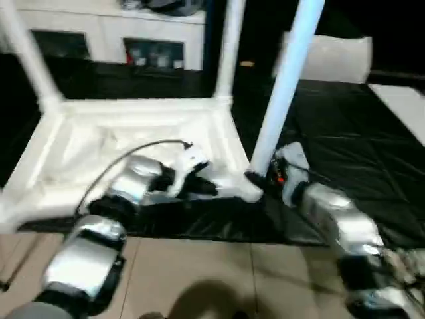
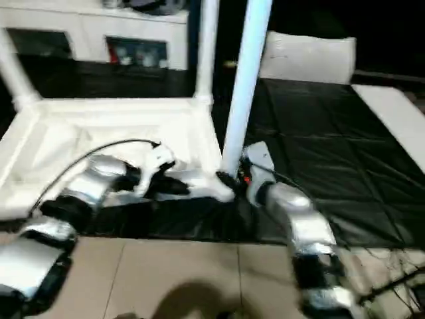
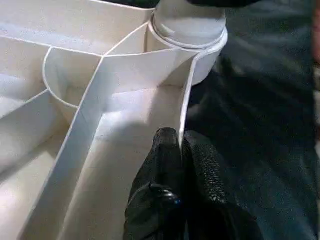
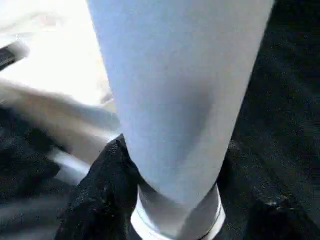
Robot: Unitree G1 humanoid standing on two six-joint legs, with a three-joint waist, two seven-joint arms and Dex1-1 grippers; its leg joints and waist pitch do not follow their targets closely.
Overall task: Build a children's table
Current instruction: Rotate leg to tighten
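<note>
The white table top (image 1: 99,143) lies upside down on a black mat, its ribbed underside facing up. Two white legs (image 1: 227,46) (image 1: 25,53) stand in the far corner sockets. A third leg (image 1: 287,80) stands upright in the near right socket (image 3: 187,25). My right gripper (image 1: 262,178) is shut on this leg just above its base, with black fingers (image 4: 102,187) on either side of it. My left gripper (image 3: 181,150) is shut on the table top's thin side rim, a short way from that socket.
A white cabinet with glass doors (image 1: 113,33) stands at the back. A flat white panel (image 1: 405,106) lies on the mat at the right, and a white block (image 1: 332,56) sits behind the held leg. Beige floor tiles (image 1: 219,266) run along the mat's near edge.
</note>
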